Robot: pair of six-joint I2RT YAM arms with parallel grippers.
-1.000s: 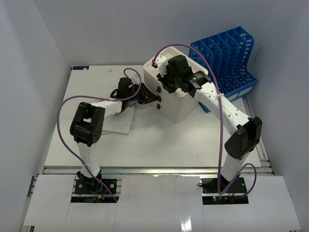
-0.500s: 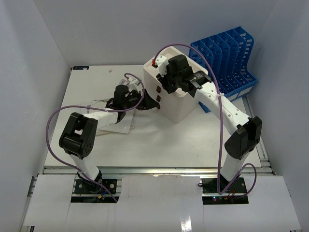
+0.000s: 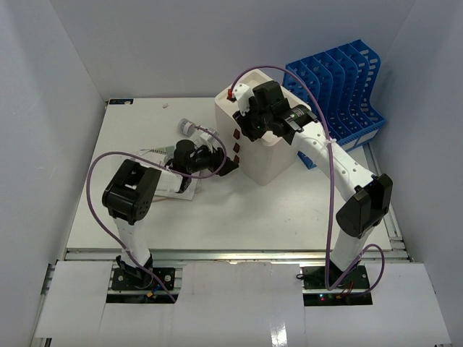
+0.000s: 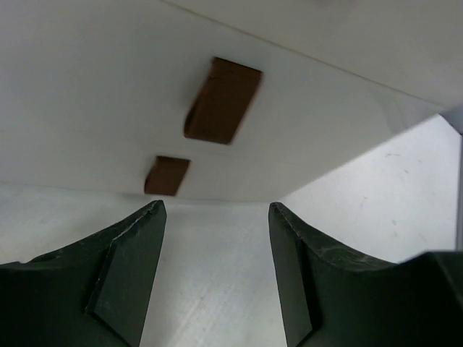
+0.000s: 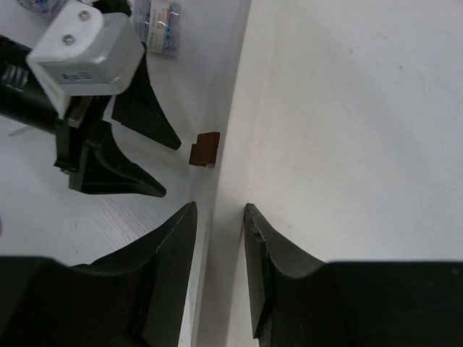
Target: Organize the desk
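White tabletop, the desk (image 3: pixel 239 210), spreads under everything, and your next move turns on the drawer box (image 3: pixel 264 155) standing towards its far right. The box's brown handles (image 4: pixel 222 100) lie just ahead of and above the left gripper (image 4: pixel 215 210). Its jaws are spread and hold nothing, and each handle's long axis crosses their closing line. Your left arm is nearer. The right gripper (image 5: pixel 219 210) straddles the box's top front edge with jaws narrowly parted, and you cannot tell whether they pinch it. The drawers look shut, so their contents are hidden.
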